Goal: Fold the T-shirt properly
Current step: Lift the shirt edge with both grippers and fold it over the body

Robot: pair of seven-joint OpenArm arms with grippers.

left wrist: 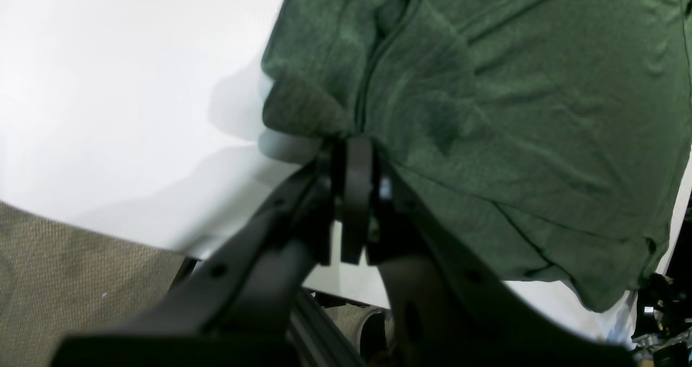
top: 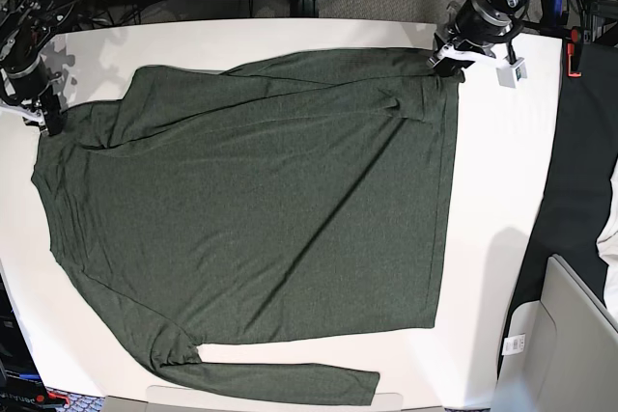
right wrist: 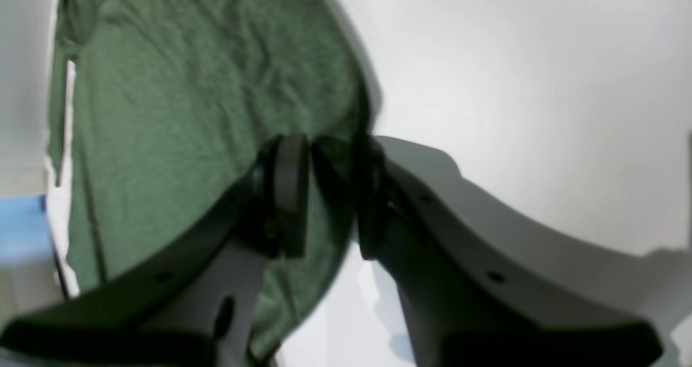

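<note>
While the left gripper point(left wrist: 357, 156) pinches a bunched corner of the dark olive-green knit T-shirt point(top: 261, 200) at upper right, the right gripper point(right wrist: 330, 194) stands partly parted at its upper-left edge; bare white tabletop point(top: 497, 238) borders the right. No label is readable.

A plain dark heathered olive-green is seen across the shirt point(top: 261, 229), with no print. The table point(top: 492, 238) is white. Black is shown by both grippers.
</note>
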